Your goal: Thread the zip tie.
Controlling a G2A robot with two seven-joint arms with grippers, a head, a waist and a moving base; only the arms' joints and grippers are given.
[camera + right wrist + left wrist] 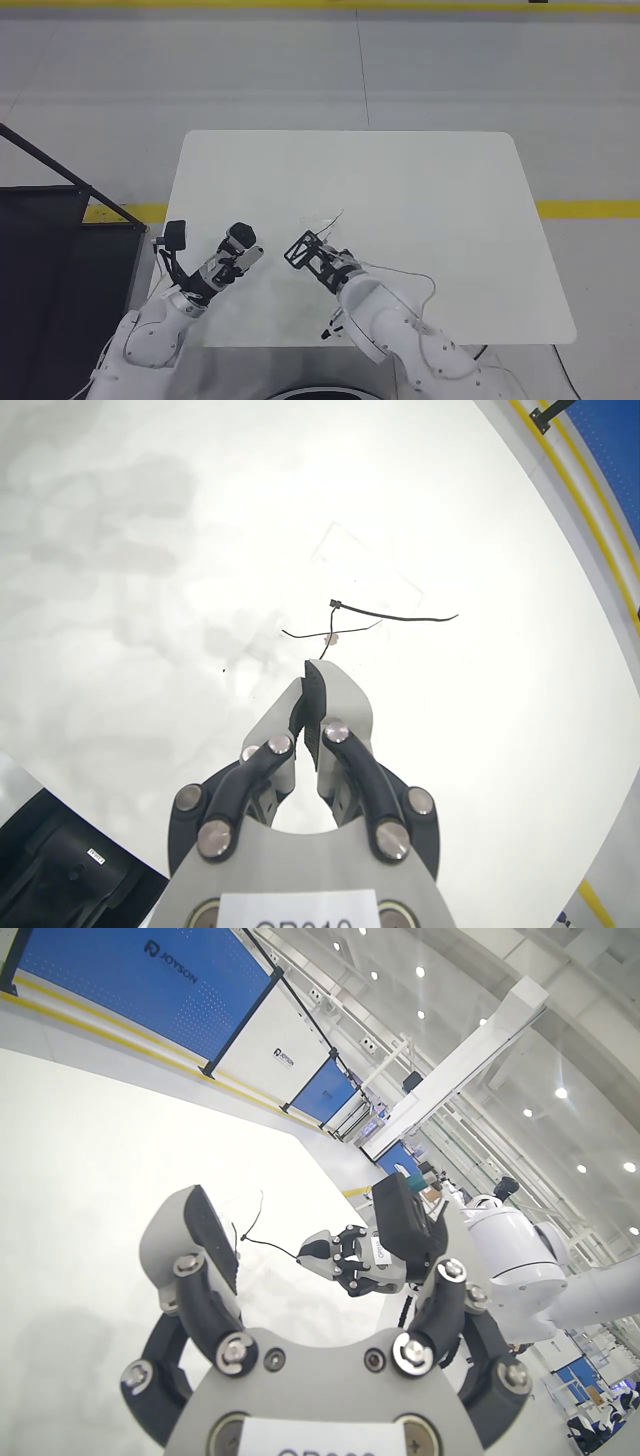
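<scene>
A thin black zip tie (385, 615) hangs well above the white table (430, 190), its small square head (335, 603) up and its strap trailing sideways. My right gripper (312, 665) is shut on the tie's short end below the head. In the left wrist view the right gripper (306, 1255) holds the tie (250, 1233) out sideways. My left gripper (320, 1233) stands open a short way from the tie, both pads well away from the head and nothing between its fingers. From the top view the two grippers (243, 243) (303, 247) face each other near the table's front.
A second thin black tie lies on the table under the first, beside a faint rectangular mark (370, 570). A black fabric frame (50, 260) stands off the table's left side. The far and right parts of the table are bare.
</scene>
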